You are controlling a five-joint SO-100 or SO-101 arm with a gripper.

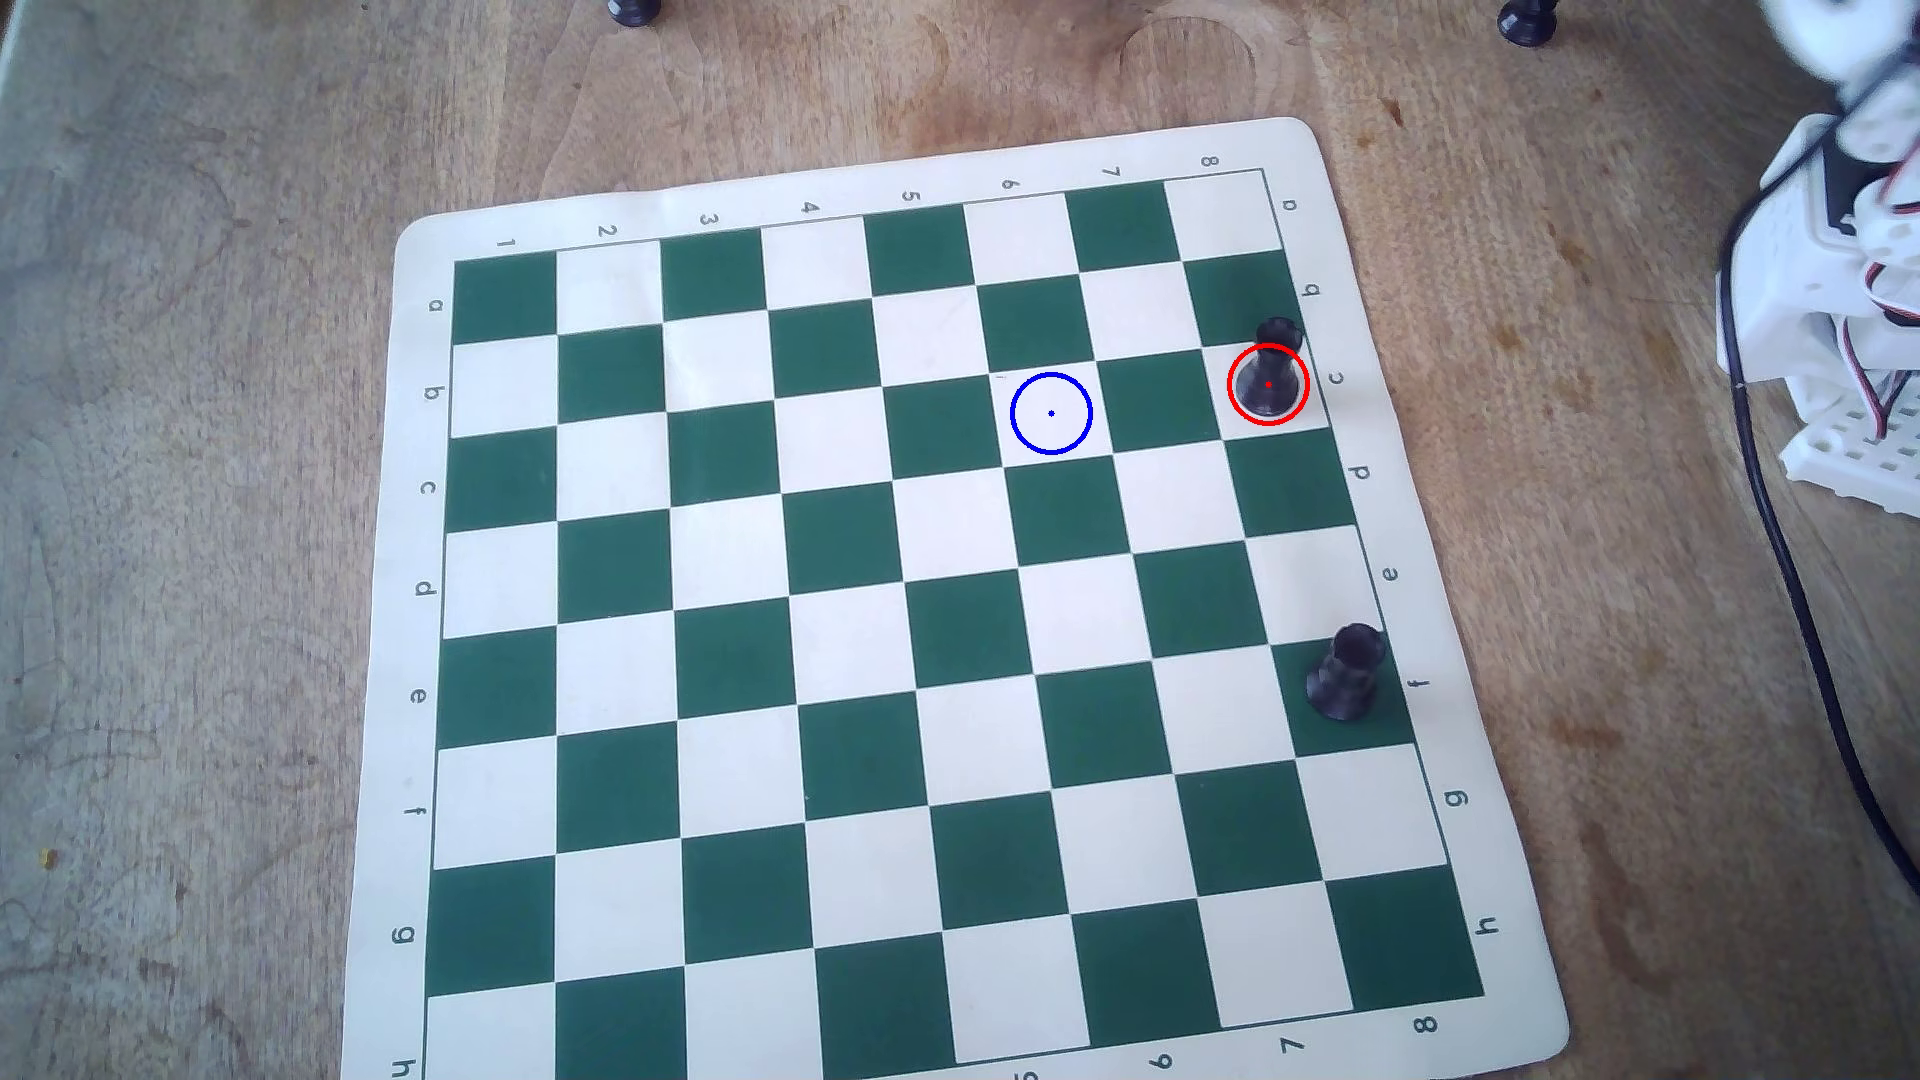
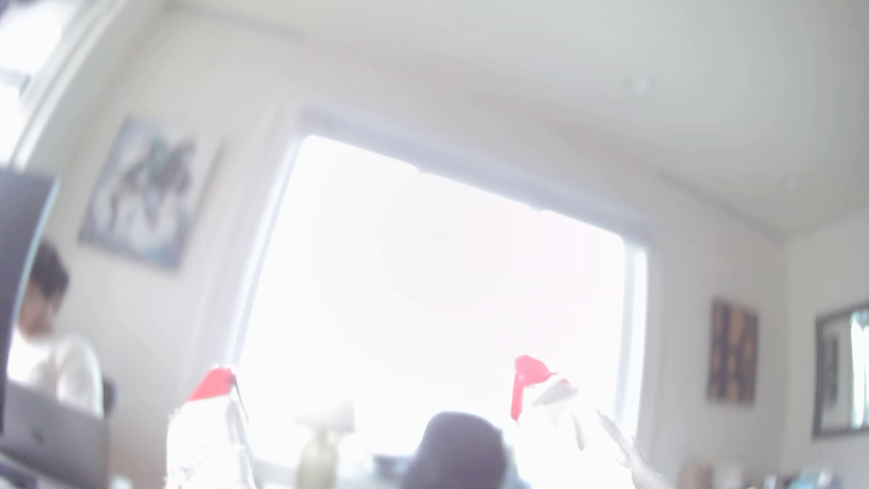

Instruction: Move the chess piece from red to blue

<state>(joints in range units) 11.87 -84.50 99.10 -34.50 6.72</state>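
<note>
White arm point(image 1: 1829, 260), red-tipped claw point(image 2: 374, 383), black cable point(image 1: 1808, 613).

The white arm point(image 1: 1839, 260) is running off the overhead view's right edge, smeared near the top corner, its gripper out of that picture. Two dark pieces point(image 1: 634, 10) point(image 1: 1527, 21) are being clipped by the top edge, and the board point(image 1: 395, 644) by the bottom. The wrist view is washing out: the red-tipped fingers point(image 2: 214, 383) are blurring against a glaring window point(image 2: 437, 282).

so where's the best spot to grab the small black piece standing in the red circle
Probably the narrow stem of the small black chess piece, just under its blunt head, coming from above. It stands upright in the thin red circle, and its flared base looks too wide and low to pinch.
</note>
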